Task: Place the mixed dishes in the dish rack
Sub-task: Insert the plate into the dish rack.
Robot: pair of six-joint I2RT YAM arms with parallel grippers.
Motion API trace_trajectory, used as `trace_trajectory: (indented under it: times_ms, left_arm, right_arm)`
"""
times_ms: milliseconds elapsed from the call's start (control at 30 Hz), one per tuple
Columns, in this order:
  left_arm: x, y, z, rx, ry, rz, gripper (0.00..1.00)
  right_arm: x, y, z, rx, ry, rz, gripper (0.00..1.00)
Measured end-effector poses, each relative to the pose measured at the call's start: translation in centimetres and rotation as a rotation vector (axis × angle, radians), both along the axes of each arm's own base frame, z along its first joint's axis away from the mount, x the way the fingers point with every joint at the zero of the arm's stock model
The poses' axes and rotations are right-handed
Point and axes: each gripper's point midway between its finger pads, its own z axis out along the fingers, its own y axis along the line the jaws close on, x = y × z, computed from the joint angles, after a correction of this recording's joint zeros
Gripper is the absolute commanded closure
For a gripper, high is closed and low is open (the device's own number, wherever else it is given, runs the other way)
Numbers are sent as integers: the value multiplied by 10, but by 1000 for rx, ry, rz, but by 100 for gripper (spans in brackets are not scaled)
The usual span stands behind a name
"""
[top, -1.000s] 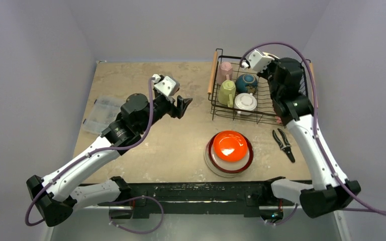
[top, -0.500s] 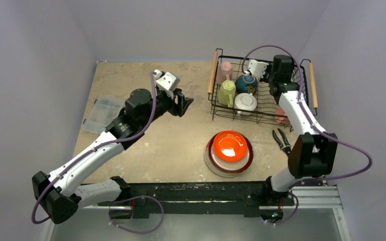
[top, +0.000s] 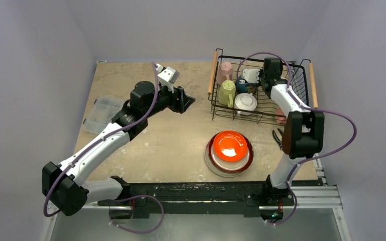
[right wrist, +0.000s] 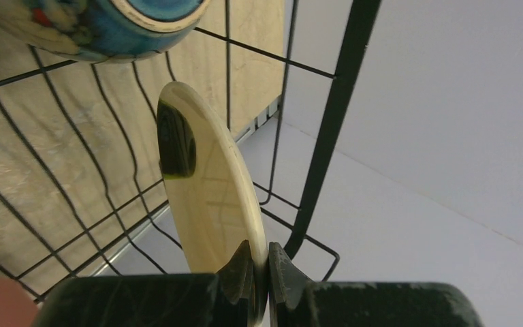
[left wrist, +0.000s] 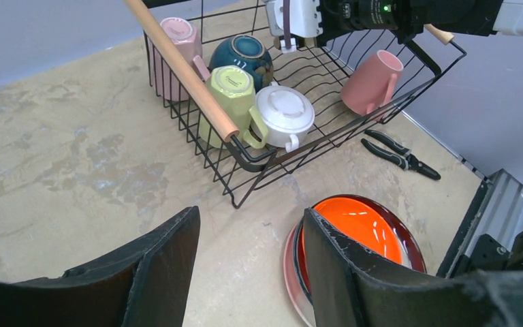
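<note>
Since one second ago, the right arm is folded in closer to the big black wire dish rack with wooden bar handles point(top: 212, 75). The right gripper point(top: 248, 79) is brought lower inside it. The left arm is moved a little toward the rack too.

From the top, the pale pink mug point(top: 225, 68), the yellow-green mug point(top: 227, 92) and the white mug point(top: 245, 102) are seen packed at the rack's left end, so room is left on the right. The shiny red-orange plate point(top: 229, 145) is stacked on a red-rimmed cream plate point(top: 217, 168) on the table just in front of the rack, not yet loaded.

From the left wrist, the left gripper point(left wrist: 252, 214) is held with its jaws apart and nothing between them, likely kept ready for the stacked plates. The round teal bowl point(left wrist: 242, 54) is tucked behind the mugs. The salmon mug point(left wrist: 371, 82) rests at the other end. Black pliers point(left wrist: 400, 153) are left outside the rack.

From the right wrist, the right gripper point(right wrist: 267, 262) is squeezed tight on the rim of a thin round pale plate point(right wrist: 208, 197). The plate is held up on its edge inside the rack, likely so it can be stood between the wires. Whether it touches the bottom cannot be told.
</note>
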Motion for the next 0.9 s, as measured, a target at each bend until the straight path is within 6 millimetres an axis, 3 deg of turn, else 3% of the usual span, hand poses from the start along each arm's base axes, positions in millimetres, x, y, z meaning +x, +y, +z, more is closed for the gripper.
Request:
trace_trajectory:
  times_ms: [333,733,900]
  left_arm:
    - [-3,-9,-1,-28,42,-48,44]
    - [-7,-12,0,-39,53,-68,44]
    - [-7,-12,0,-50,65,-73,44]
  right_arm:
    - [20,-3,21,-27,-68,-8,100]
    - [24,-7,-9,-66,6,-12,100]
    - [23,-10,-12,-94,21,-15,100]
